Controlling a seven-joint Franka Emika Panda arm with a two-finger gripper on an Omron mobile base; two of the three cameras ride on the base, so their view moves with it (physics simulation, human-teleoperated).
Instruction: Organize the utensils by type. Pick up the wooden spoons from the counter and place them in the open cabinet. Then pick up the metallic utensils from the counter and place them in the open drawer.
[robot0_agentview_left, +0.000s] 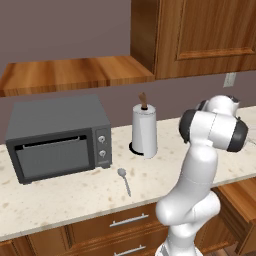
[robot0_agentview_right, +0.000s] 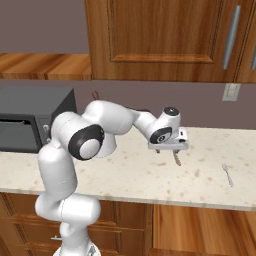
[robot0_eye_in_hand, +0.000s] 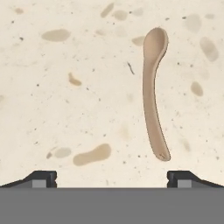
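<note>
The gripper (robot0_agentview_right: 168, 148) hangs spread wide above the wooden spoon (robot0_eye_in_hand: 153, 94), likely lining up a grasp. The spoon lies flat on the worktop (robot0_eye_in_hand: 65, 87).

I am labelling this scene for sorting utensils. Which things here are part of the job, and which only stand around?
Part of the job:
- wooden spoon, flat on the counter below the open gripper
- small metal spoon
- second small metal spoon
- open drawer
- wall cabinet shelf

Only standing around:
- toaster oven
- paper towel roll
- wall socket
</note>
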